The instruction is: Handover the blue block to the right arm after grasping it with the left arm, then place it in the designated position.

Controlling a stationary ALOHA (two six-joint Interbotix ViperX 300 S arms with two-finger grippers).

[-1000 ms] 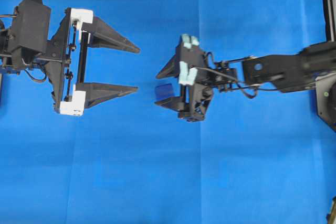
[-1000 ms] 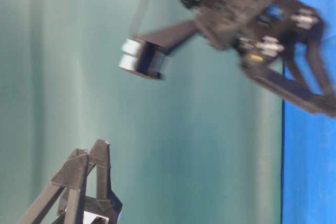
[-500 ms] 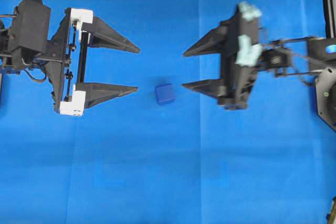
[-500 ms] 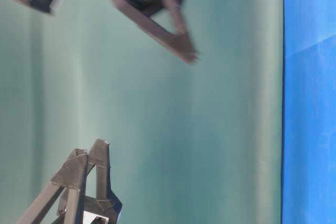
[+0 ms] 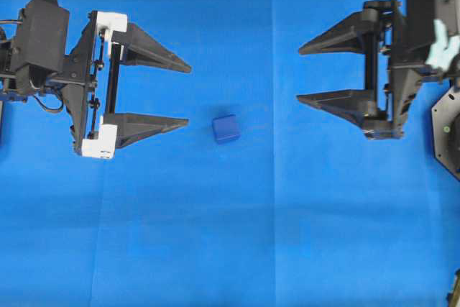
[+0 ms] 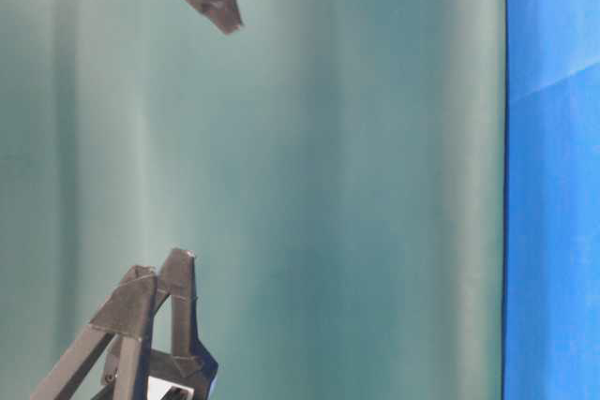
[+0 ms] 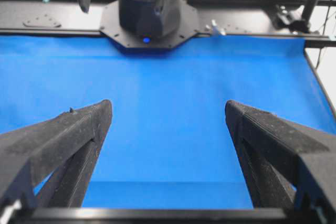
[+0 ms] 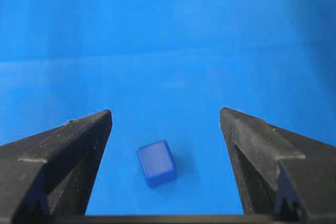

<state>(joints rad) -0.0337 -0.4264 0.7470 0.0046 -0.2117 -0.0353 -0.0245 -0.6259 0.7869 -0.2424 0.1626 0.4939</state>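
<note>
Overhead view: a small dark-blue cube, the blue block [image 5: 226,129], lies alone on a bright blue cloth [image 5: 230,235] that covers the table. On the left, the left arm's black gripper [image 5: 185,96], with white blocks at both ends of its rail, points toward the middle; its two pointed fingers are spread wide and hold nothing. The block sits just beyond its lower fingertip, apart from it. On the right, the right arm's all-black gripper [image 5: 300,75], with pale blue-grey patches on its wrist, also points toward the middle, fingers spread and empty, well apart from the block.

Table-level view: a plain grey-green backdrop [image 6: 328,185] fills most of the picture, with a strip of blue cloth along the right edge. One black fingertip juts in at the top left and a pair of black fingers at the bottom left. The block is not visible.

Left wrist view: two black fingers stand wide apart over bare blue cloth, facing the black base of the other arm [image 7: 149,11].

Right wrist view: the block rests on the cloth between two spread black fingers, touching neither, nearer the left-hand one.
</note>
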